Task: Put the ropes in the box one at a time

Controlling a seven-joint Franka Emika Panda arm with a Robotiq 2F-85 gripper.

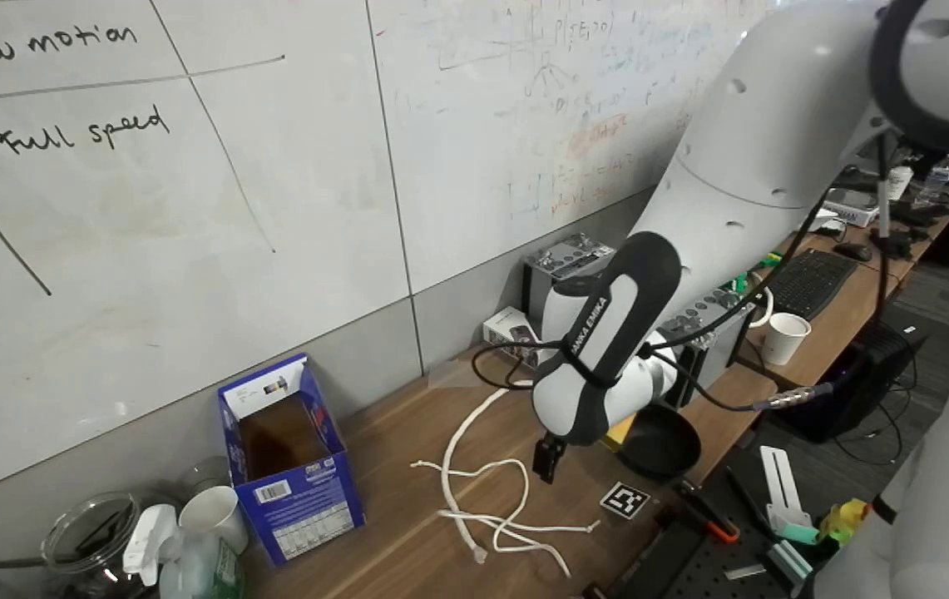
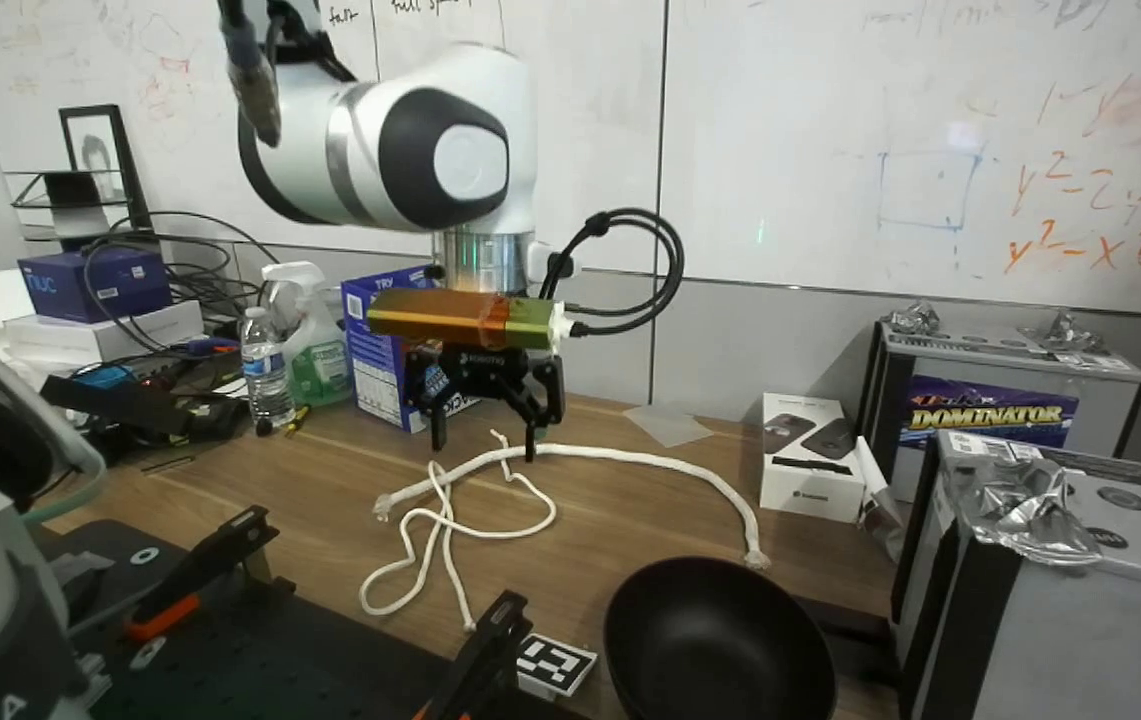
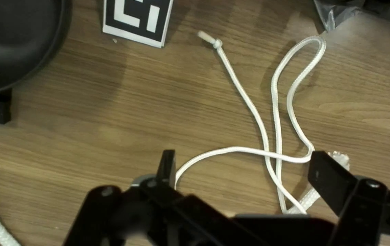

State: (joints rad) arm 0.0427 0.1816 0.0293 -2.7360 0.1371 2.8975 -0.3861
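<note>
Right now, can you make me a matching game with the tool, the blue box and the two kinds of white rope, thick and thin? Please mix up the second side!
Things
1. tool
2. blue cardboard box
3. thick white rope
4. thin white rope

How they are
A. standing with its top open
B. looped, and knotted near one tip
C. jaws apart, holding nothing
D. bent in one long arc

Right pairs: 1-C, 2-A, 3-D, 4-B

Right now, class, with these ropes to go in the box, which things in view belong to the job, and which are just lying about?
For the job:
thick white rope
thin white rope
blue box
tool, open

Lying about:
black bowl
spray bottle
water bottle
white carton
patterned card
</note>
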